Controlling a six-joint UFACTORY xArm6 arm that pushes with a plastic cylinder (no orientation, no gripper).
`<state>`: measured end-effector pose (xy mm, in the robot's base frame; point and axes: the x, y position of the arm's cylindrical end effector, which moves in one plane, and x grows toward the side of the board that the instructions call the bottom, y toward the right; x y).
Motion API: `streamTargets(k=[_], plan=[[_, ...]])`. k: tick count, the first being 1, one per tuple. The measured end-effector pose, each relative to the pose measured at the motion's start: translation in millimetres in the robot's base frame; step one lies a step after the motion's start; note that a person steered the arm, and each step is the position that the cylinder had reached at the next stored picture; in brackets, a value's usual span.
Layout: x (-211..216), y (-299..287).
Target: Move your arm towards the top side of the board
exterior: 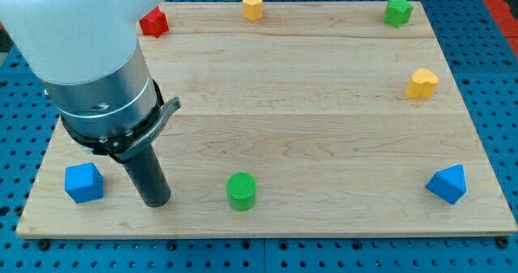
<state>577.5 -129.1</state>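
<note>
Since the rod's tip (156, 202) rests near the board's (307, 143) bottom edge, between the blue cube (83, 182) and the green cylinder (240, 190) and touching neither, the top side lies straight up the view; the arm carries no jaws, only the bare rod. Farther up that way sit the red block (153, 22) and yellow block (253, 5). No writing or brand is legible

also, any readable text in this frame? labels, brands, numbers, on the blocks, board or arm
None: no text, label, brand or number is readable anywhere in this view.
The wooden board is bare wood.
The blocks, such as the green cylinder, carry no markings.
The arm's grey collar shows no lettering.
</note>
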Motion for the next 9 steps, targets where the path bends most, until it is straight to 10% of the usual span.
streamTargets(k=[9], plan=[[-40.4, 28.0]])
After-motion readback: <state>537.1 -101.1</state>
